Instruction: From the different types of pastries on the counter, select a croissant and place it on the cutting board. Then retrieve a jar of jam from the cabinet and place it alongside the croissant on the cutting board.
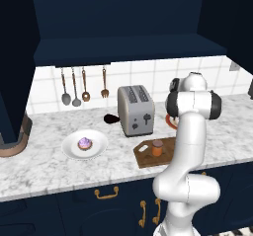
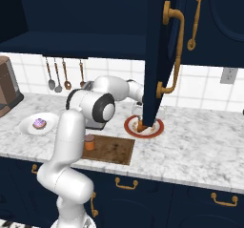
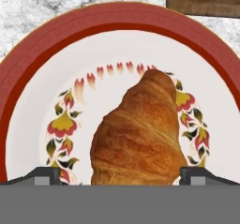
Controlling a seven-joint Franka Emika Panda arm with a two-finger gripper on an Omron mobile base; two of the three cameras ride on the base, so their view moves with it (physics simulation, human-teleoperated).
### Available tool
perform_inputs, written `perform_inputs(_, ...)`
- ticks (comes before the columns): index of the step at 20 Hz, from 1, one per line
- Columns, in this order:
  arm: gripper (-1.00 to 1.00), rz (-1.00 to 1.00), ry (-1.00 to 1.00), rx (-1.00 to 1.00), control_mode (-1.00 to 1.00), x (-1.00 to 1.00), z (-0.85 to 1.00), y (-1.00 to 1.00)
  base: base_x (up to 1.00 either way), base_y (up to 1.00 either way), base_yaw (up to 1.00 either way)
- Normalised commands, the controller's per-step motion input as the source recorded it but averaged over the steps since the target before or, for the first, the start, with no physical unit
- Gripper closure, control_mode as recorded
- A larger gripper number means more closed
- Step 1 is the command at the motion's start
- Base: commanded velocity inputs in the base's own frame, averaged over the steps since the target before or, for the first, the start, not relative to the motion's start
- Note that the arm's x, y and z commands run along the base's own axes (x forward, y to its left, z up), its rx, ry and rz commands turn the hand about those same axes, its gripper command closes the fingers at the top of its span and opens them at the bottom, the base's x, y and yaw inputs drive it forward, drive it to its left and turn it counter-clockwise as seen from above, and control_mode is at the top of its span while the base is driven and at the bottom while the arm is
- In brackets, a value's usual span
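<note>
Marbled counter (image 1: 44, 166): croissant (image 3: 138, 134) lies on red-rimmed plate (image 3: 42, 45); gripper (image 3: 120, 174) fingers spread wide either side, nothing held. Jar of jam (image 1: 157, 147) upright on cutting board (image 1: 146, 158).

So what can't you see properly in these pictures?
- Golden-brown ridged croissant: hand view, its near end is cut off at the bottom edge.
- Round red-rimmed plate: right base view, partly hidden by the open navy cabinet door.
- Dark brown wooden cutting board: left base view, its right part is behind the white arm.
- Small orange-brown jar: too small to read any label.
</note>
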Motion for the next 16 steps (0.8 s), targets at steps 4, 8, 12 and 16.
perform_inputs(4, -1.00, 0.00, 0.01, 0.01, -1.00, -0.01, 0.00, 0.45, 0.00, 0.00, 0.00)
perform_inputs(8, -1.00, 0.00, 0.04, 0.00, -1.00, -0.22, -0.21, 0.20, 0.00, 0.00, 0.00)
perform_inputs(12, -1.00, 0.00, 0.03, 0.00, -1.00, -0.31, -0.41, -0.07, 0.00, 0.00, 0.00)
perform_inputs(16, -1.00, 0.00, 0.10, 0.00, -1.00, -0.28, -0.10, -0.06, 0.00, 0.00, 0.00)
